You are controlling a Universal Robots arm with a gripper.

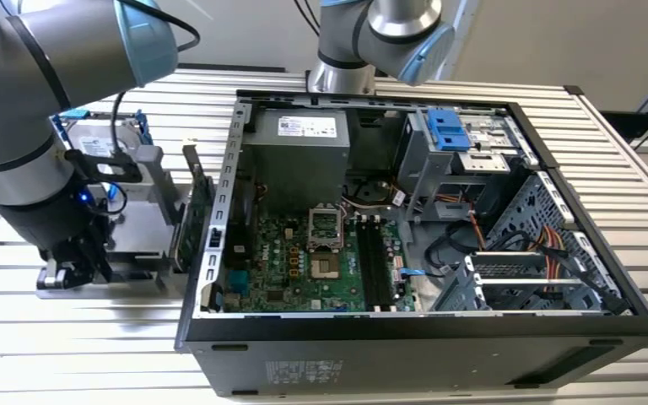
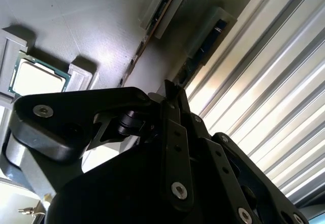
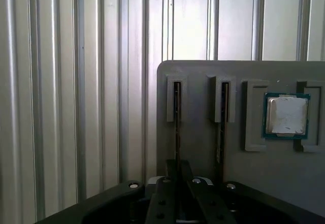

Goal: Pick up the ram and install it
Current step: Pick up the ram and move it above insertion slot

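The tool (image 3: pixel 177 169) looks clenched on the ram (image 3: pixel 177 125), which stands on edge in the grey holder (image 3: pixel 203 71), in the slot nearest the bare table (image 3: pixel 61 107). A straight pull along the slot should avoid binding. The first wrist view shows this grip closely. The exterior view shows the open computer case (image 1: pixel 414 337) beside the holder.

1. Ribbed metal table (image 3: pixel 76 82) with a grey slotted tray (image 3: pixel 203 69) lying flat on it.
2. The tray has two parallel slots, each with a thin stick on edge: ram (image 3: pixel 177 122) in the slot farther from the CPU, second stick (image 3: pixel 222 127) next to it.
3. CPU (image 3: pixel 286 115), silver lid and green rim, seated in a tray pocket just beside the second stick.
4. Gripper (image 3: pixel 177 169): jaws pinched on the ram's near end.
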